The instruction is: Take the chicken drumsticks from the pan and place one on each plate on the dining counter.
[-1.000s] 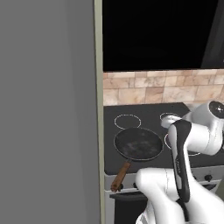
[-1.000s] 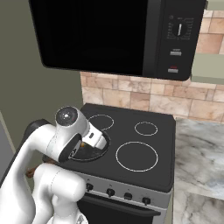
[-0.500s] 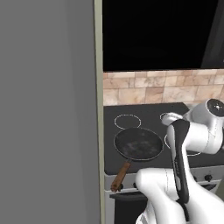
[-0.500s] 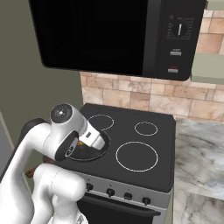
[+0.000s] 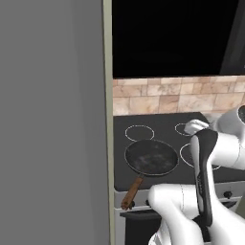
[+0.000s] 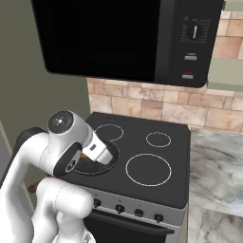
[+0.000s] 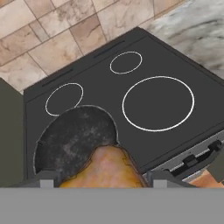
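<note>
Now gripper point(image 7: 103, 181) clamps 1 drumstick point(image 7: 105, 170) above the pan point(image 5: 151, 157); next, carry it to a plate.

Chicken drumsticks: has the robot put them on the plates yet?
Not yet. The round black frying pan looks empty, so picking up seems done. The gripper is closed around one golden-brown chicken drumstick above the black stove top. Carrying it to a plate is left.
</note>
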